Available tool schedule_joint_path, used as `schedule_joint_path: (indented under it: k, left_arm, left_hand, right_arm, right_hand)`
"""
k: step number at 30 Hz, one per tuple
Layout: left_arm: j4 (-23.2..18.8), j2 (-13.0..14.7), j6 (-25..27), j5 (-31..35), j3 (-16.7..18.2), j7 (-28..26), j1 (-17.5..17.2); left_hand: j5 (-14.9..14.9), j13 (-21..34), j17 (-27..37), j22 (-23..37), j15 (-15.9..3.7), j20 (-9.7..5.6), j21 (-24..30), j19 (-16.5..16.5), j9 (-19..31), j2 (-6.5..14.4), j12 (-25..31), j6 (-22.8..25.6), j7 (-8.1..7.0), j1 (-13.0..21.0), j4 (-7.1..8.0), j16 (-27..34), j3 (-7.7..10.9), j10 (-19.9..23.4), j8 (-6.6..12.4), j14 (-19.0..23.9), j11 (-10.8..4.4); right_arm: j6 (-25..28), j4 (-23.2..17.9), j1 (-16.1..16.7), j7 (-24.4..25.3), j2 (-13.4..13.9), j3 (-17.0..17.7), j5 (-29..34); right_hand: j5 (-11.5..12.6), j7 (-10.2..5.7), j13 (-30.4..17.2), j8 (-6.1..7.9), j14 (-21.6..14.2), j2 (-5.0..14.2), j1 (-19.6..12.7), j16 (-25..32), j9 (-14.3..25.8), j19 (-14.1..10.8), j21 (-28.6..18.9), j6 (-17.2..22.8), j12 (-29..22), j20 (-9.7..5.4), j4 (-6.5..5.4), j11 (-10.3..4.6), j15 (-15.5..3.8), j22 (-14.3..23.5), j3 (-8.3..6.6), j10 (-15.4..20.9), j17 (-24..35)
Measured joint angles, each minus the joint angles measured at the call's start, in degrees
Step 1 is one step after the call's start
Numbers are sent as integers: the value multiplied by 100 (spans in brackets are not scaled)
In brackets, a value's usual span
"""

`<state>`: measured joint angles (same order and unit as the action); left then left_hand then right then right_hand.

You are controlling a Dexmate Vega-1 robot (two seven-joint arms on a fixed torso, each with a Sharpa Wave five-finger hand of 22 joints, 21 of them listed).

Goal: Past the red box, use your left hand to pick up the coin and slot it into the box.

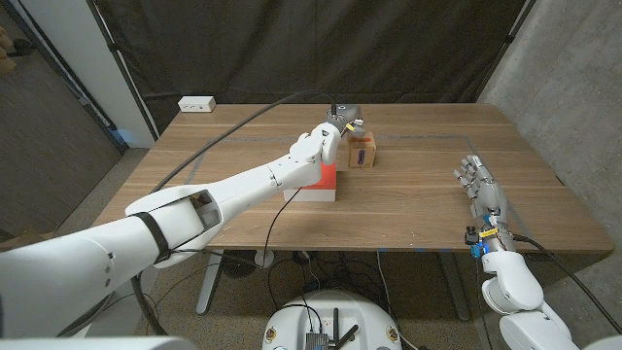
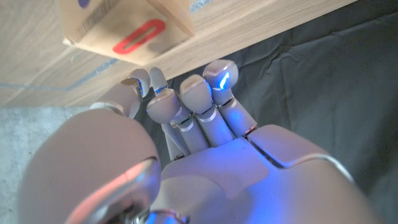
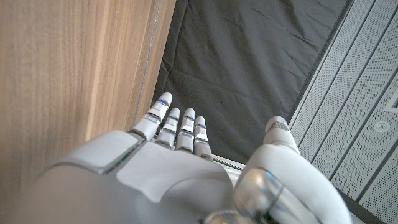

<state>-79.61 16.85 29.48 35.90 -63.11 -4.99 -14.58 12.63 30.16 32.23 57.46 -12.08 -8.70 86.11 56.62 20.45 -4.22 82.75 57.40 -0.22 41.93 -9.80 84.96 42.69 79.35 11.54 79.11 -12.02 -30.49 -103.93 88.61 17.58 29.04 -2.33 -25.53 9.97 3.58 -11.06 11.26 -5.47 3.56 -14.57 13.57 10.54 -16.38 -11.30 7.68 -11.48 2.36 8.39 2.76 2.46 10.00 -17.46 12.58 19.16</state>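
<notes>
Coin (image 2: 130, 81), thin, hard and slippery, sits pinched between your left hand (image 1: 313, 148) fingertips beside the cardboard box (image 1: 361, 151), so keep holding its faces; right hand (image 1: 483, 190) rests open.

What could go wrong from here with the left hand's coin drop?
1. The coin is pinched only at the fingertips of the left hand, so it may slip out.
2. The slot on the cardboard box is narrow; a tilted coin could glance off.
3. The forearm passes over the red box and might nudge it.
</notes>
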Motion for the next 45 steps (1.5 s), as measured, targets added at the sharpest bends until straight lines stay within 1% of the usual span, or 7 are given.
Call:
schedule_joint_path:
  k: [12, 13, 25, 32, 33, 36, 45]
  left_arm:
    - [-1008, 565, -29, -56, 885, -92, -644]
    - [-1123, 629, -215, -502, 982, -587, -741]
    - [-2180, 1262, -560, -1172, 2093, -1246, -1867]
    - [-2637, 1573, -827, -1595, 2683, -1526, -2534]
    - [-2668, 1595, -827, -1595, 2728, -1526, -2589]
    - [-2814, 1716, -981, -1854, 2949, -1638, -2844]
    - [-3151, 2020, -1474, -2664, 3598, -1773, -3568]
  left_hand:
    - [-5, -177, -123, -86, -6, 41, -202, -105, -80, 228, -205, 0, -2, -318, 79, -143, 79, -133, 0, -194, -3]
    - [-33, -212, -167, -168, -2, 59, -250, -151, -80, 260, -255, -2, 0, -349, 79, -191, 79, -175, 0, -254, -5]
    - [-120, -1316, -1211, -1744, -48, 207, -935, -665, -10, 720, -1478, -336, -5, -528, -8, -1120, -137, -813, -45, -1157, 250]
    - [-120, -1686, -1954, -2729, 258, 423, -1492, -1599, -93, 1072, -2716, -608, 31, -1167, 143, -2339, -11, -1393, 71, -2231, 565]
    - [-120, -1719, -2061, -2888, 329, 465, -1592, -1792, -112, 1084, -2906, -620, 41, -1306, 135, -2596, 76, -2058, 99, -2381, 389]
    - [-120, -1766, -2216, -3242, 453, 527, -1804, -2216, -155, 1089, -3284, -754, 55, -1590, 119, -3201, 233, -2526, 130, -2669, 263]
    - [-120, -1898, -2238, -4082, 730, 755, -2290, -3206, -305, 905, -4351, -1291, 186, -2005, 0, -4573, 475, -3597, 90, -3689, 505]
  right_arm:
    - [132, -138, -20, 96, -6, -50, 155]
    - [147, -185, -23, 109, -10, -64, 172]
    - [275, -361, -73, 281, -71, -186, 445]
    - [345, -405, -126, 365, -101, -267, 585]
    - [351, -405, -126, 371, -101, -267, 598]
    - [369, -409, -169, 396, -127, -329, 633]
    - [426, -411, -298, 480, -216, -519, 709]
  right_hand:
    - [0, 1, 0, 0, 0, 0, 0, 0, 0, -20, 0, -1, 0, 20, 0, 32, 0, 0, 0, 31, 0]
    - [0, 1, 0, 0, 0, 0, 0, 0, -1, -20, 0, -1, 0, 20, 0, 32, 0, 0, 0, 31, 0]
    - [0, 11, 0, 0, 0, 0, 0, 0, -1, -20, 0, 50, 0, 20, 0, 11, 0, 0, 0, 51, 0]
    - [0, -8, 1, 0, -31, 0, 0, 1, -1, -47, -9, 69, 0, 0, 0, 11, 31, 0, 0, 51, 0]
    - [0, -21, 1, 0, -45, 0, 0, 23, -1, -74, -36, 82, 0, 12, 0, 11, 16, 0, 0, 51, 0]
    - [0, -3, 0, 0, -77, 0, 0, 25, -1, -113, -45, 117, 0, 9, 0, -10, -4, 0, 0, 72, 0]
    - [0, 13, 1, 44, -133, -1, 0, 45, -1, -175, -57, 192, 0, 10, 0, 1, -11, 0, 0, 144, 0]
